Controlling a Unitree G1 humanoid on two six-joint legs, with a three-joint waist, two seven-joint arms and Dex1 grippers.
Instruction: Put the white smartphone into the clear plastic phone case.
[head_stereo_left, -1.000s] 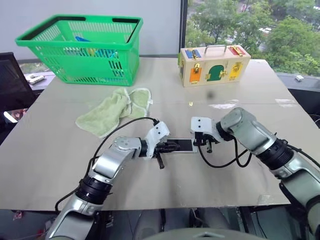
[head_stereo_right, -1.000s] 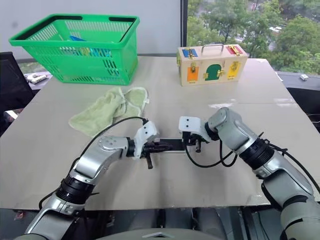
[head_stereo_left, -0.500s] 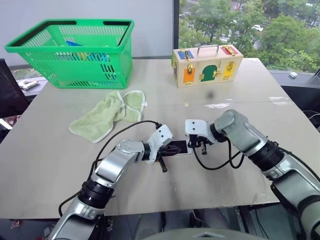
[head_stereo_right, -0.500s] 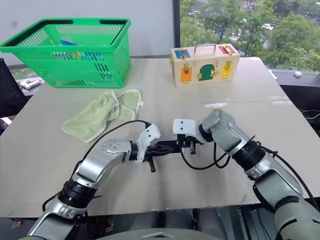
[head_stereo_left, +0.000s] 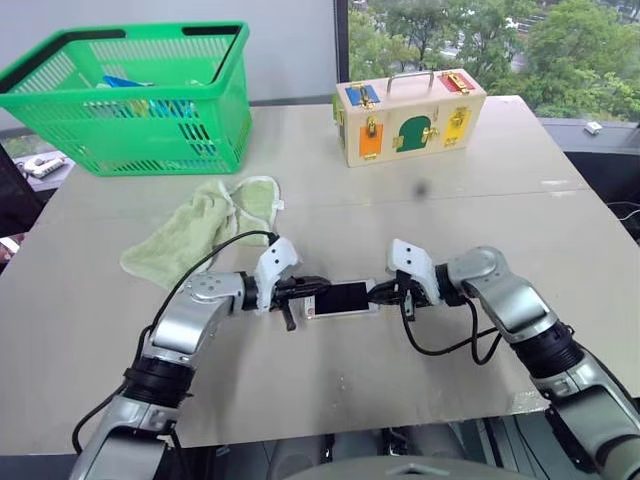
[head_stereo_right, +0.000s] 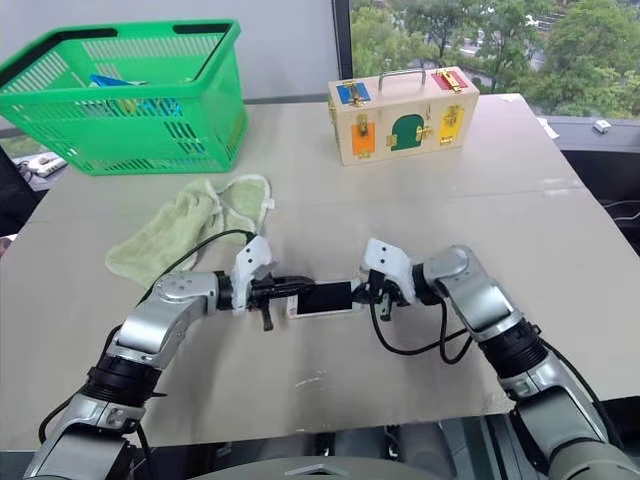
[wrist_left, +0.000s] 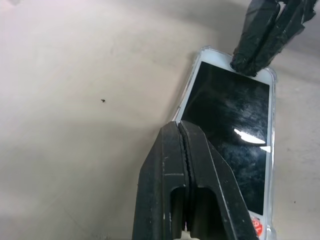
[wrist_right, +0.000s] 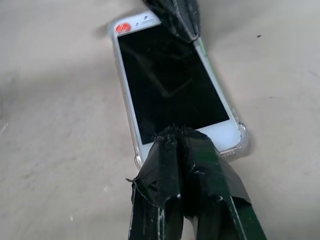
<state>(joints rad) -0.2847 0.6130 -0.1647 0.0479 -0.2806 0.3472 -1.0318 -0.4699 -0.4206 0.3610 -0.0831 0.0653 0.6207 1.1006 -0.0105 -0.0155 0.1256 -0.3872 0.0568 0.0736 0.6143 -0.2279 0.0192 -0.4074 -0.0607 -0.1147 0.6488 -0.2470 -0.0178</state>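
Far left on your table stands the green basket, with some blue items inside; nearer and a little to its right lies the pale green cloth, crumpled flat; at the near centre your left gripper points right with its fingers pressed together on nothing, tips resting at the left end of the white smartphone; the phone lies flat, screen up, long axis running left to right, and it sits inside the clear plastic phone case, whose glossy rim shows round its corners; a small red sticker marks the phone's left end; at the phone's right end your right gripper points left, fingers likewise closed together and empty, tips touching the bezel there; far behind, right of centre, stands the wooden latch box with coloured doors and a metal handle, well apart from the phone.
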